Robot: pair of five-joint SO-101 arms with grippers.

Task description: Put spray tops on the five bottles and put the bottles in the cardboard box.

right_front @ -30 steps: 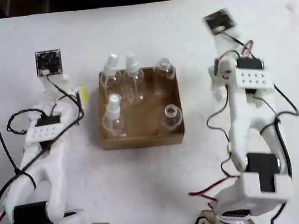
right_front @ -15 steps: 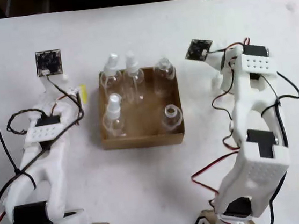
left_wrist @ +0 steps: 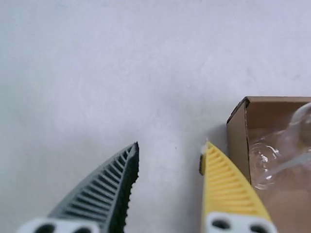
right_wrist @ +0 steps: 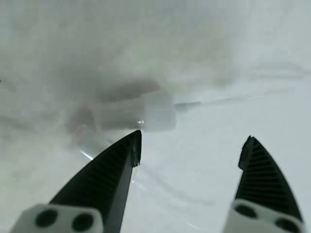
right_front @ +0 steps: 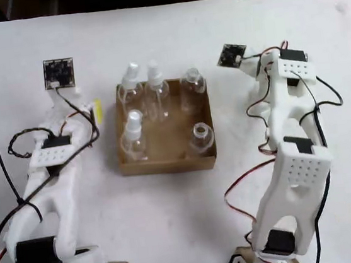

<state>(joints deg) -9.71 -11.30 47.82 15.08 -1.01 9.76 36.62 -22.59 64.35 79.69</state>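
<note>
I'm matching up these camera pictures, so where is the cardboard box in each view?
High view: cardboard box at the centre.
Left wrist view: its corner beside the yellow finger.
Right wrist view: faces the table with a blurred spray top.
Shared landmark: that yellow finger, beside the box.

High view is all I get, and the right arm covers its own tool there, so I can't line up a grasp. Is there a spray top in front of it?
Observer: Yes. In the right wrist view a spray top lies on its side on the table, just ahead of the right tool.
Operator: Is that tool open?
Observer: Open, and the top sits near one fingertip rather than centred in the gap.
Operator: And the left tool?
Observer: The left tool is open and holds nothing, beside a corner of the cardboard box.
</note>
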